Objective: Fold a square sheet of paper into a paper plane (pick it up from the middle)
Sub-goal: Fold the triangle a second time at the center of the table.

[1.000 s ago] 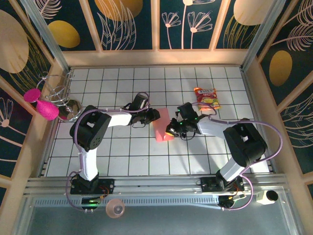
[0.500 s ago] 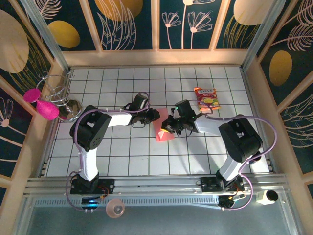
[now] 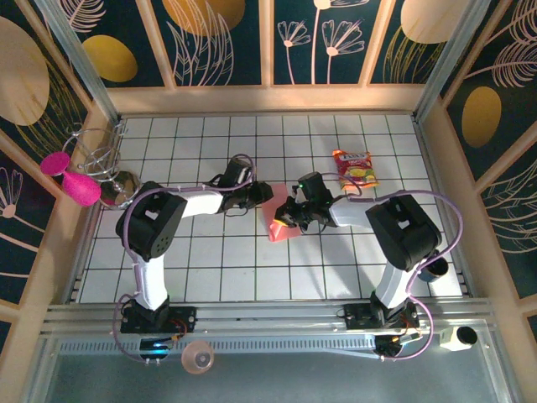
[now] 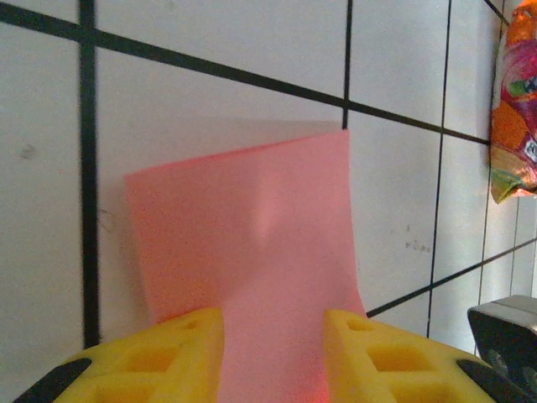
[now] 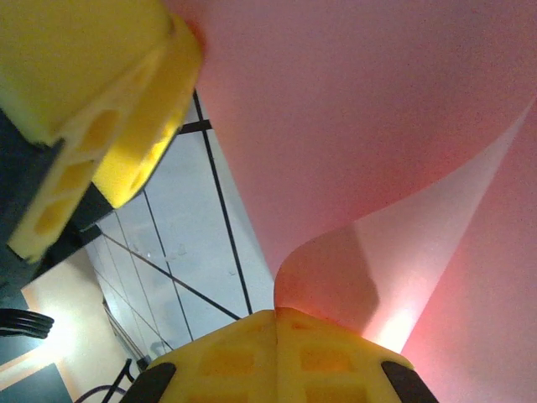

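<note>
Right gripper, pinching a curled-up edge of the square sheet of paper, has carried it leftward within the last second toward the spread left gripper at the middle of the tabletop, so the sheet now bows and a fold looks under way.

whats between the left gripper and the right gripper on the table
The thin salmon-pink square sheet of paper lies there, bridging the left gripper and the right gripper, in the top external view.

My gripper pinched together on a curled edge of pink paper, left gripper's finger touching the sheet upper left, white tiles beneath.
</note>
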Motion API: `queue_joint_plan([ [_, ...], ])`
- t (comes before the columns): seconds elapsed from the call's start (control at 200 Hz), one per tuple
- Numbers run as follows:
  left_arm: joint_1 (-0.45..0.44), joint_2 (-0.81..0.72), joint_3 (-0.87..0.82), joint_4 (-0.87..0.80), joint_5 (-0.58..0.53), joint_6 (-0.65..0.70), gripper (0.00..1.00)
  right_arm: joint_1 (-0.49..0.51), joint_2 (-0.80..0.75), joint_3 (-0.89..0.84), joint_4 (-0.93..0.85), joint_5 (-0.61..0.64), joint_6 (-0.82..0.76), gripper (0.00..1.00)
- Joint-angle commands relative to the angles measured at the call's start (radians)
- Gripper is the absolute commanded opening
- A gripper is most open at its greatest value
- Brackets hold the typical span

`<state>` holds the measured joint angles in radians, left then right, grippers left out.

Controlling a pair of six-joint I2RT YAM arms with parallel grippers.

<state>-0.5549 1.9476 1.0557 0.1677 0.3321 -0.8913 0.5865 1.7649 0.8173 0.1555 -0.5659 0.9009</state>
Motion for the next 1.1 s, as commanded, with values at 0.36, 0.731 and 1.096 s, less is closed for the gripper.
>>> queue_joint_plan([
  [0.36,0.008,0.026,-0.017,0.009,0.01,-0.02,0.33,0.006,0.038,-0.005,0.095,0.017,0.05,0.0],
  [0.731,0.009,0.034,-0.017,0.008,0.016,-0.012,0.33,0.006,0.06,-0.023,0.119,0.055,0.075,0.0],
  [1.096,0.008,0.038,-0.017,0.009,0.024,-0.012,0.33,0.008,0.076,-0.015,0.146,0.046,0.081,0.0],
])
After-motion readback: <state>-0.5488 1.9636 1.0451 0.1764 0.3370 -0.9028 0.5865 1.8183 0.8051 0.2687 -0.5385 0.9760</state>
